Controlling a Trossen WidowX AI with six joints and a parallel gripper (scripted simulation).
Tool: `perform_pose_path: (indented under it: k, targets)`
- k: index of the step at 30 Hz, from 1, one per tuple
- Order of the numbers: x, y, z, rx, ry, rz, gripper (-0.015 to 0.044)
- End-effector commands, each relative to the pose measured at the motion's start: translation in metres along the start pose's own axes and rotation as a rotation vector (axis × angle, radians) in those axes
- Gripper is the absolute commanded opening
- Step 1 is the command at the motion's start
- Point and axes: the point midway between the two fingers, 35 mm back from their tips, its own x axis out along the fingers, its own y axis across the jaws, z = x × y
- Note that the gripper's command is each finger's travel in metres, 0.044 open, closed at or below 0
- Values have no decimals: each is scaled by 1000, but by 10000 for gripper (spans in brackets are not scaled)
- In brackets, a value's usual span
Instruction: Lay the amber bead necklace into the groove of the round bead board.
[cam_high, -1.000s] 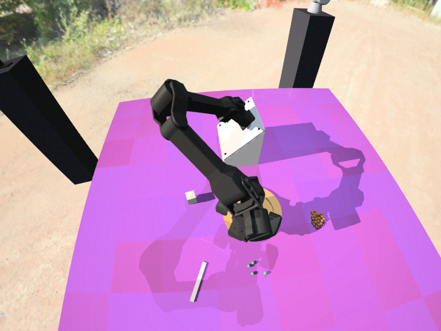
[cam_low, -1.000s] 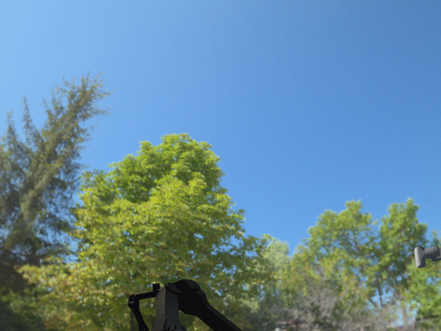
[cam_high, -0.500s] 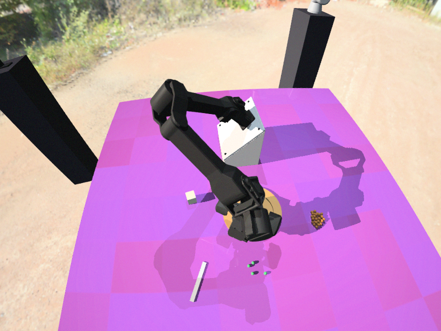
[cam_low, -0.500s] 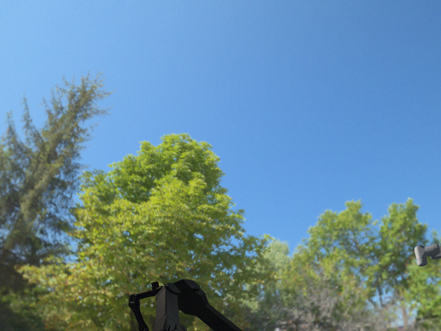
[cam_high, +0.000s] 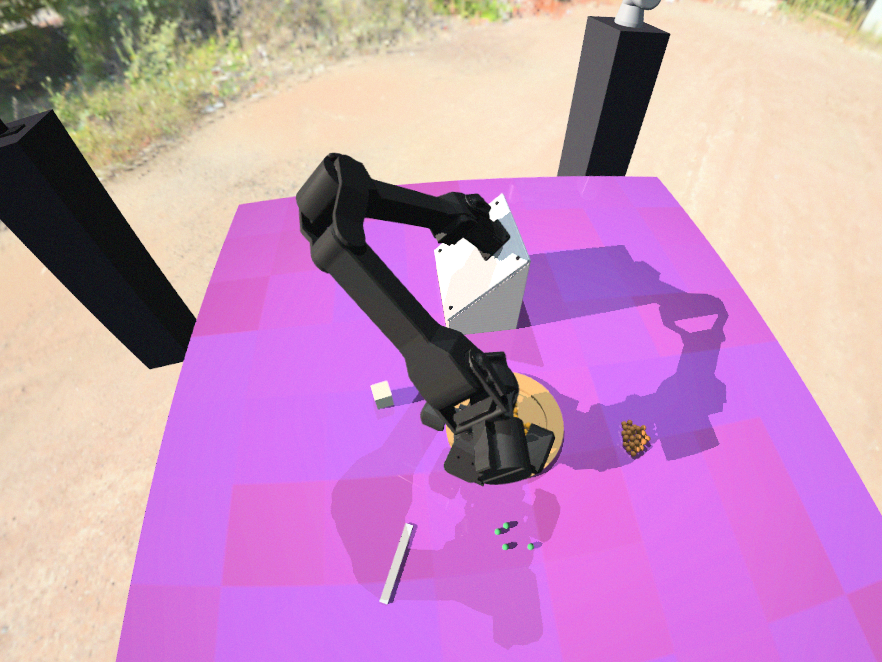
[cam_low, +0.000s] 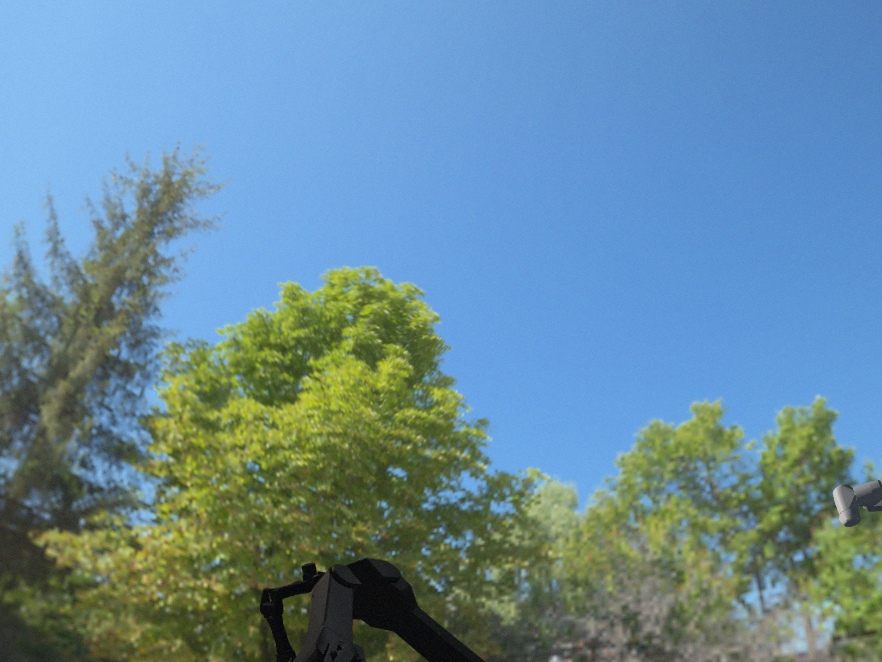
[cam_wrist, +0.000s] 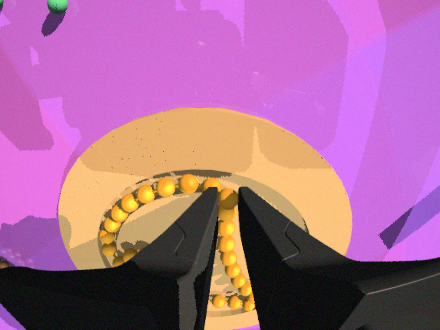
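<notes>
The round wooden bead board (cam_high: 552, 406) (cam_wrist: 200, 137) lies under the arm. The amber bead necklace (cam_wrist: 166, 187) is on it: one run of beads curves along the groove's far and left side, and another cuts across the inside from the fingertips to the near side. The groove's right side shows no beads. My gripper (cam_wrist: 227, 195) is shut on a necklace bead at the far part of the groove, low over the board. The fingers hide part of the necklace, and the arm hides the gripper's tips in the top view.
A heap of brown-orange beads (cam_high: 633, 438) lies right of the board. Several green balls (cam_high: 530, 546) (cam_wrist: 57, 5) and a white bar (cam_high: 396, 563) are on the front side. A white cube (cam_high: 381, 393) is at the left. A white-grey box (cam_high: 488, 302) stands behind the board.
</notes>
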Motion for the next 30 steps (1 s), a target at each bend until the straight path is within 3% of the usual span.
perform_pose_path:
  k: [1, 8, 24, 30]
  targets:
    - [1, -2, 0, -6, 1, -5, 0]
    - [8, -2, 0, -6, 1, -5, 0]
    - [1, -2, 0, -6, 1, -4, 420]
    - [0, -1, 0, -6, 1, -5, 440]
